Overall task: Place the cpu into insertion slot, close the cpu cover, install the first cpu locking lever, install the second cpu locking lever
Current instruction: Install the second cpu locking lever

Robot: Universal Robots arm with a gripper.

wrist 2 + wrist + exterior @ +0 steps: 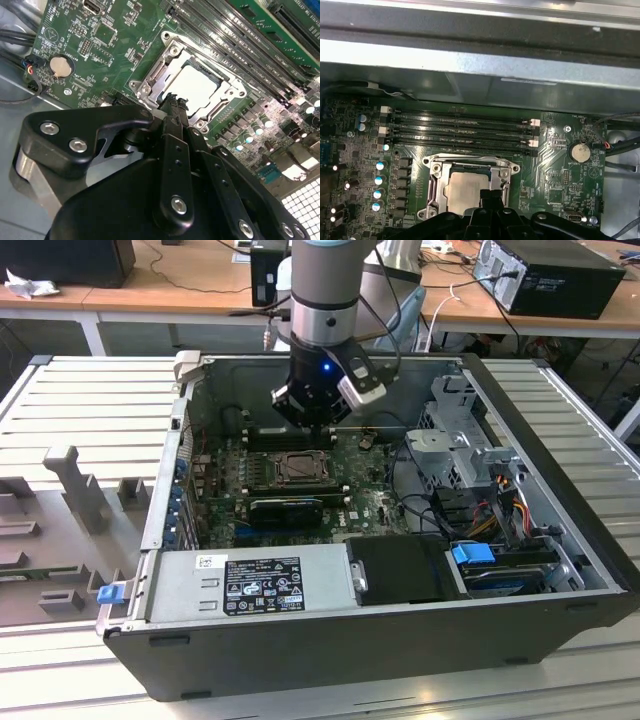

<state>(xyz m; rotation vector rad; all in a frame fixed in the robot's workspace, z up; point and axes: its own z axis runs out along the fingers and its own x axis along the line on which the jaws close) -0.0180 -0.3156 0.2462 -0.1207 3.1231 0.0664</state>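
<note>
The pale square cpu (200, 85) (462, 192) lies flat in the insertion slot (298, 468) on the green board. The grey metal cpu cover (172, 50) (470, 162) frames it and looks laid down around it, the chip showing through its window. My gripper (312, 423) hangs over the back edge of the socket inside the open computer case. In both wrist views its tips (173, 101) (489, 194) sit together at the socket's rim, shut with nothing between them. I can make out the locking levers.
Long black memory slots (460, 130) run beside the socket. A coin battery (60, 65) sits on the board's far side. A black card (285, 508), the power supply (250, 585) and a drive cage (460, 440) crowd the case. The case wall (470, 65) is close.
</note>
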